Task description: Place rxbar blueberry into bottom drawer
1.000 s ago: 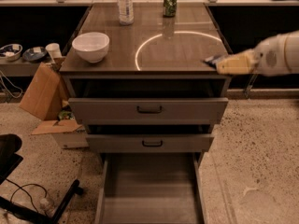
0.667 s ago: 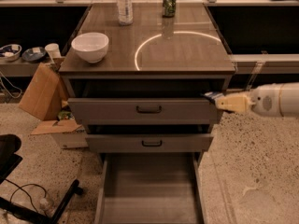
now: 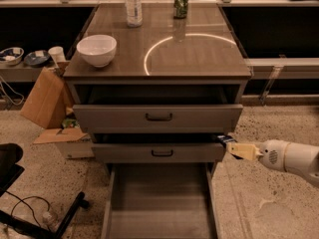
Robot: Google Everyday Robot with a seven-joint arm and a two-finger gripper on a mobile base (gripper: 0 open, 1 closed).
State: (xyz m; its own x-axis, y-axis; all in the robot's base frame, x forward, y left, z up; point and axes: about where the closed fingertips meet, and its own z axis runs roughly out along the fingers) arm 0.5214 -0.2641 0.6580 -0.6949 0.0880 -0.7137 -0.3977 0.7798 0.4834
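Fingers pinching the rxbar blueberry have sunk from beside the top drawer to beside the middle drawer

dim warm overhead light | ring glare on cabinet top | gripper, right of middle drawer, clamping shadowed rxbar blueberry

The cabinet top, upper centre of the frame, carries 1 white bowl at left, plus 1 clear bottle and 1 green can at its far edge. At the frame's left, 1 cardboard box stands open.
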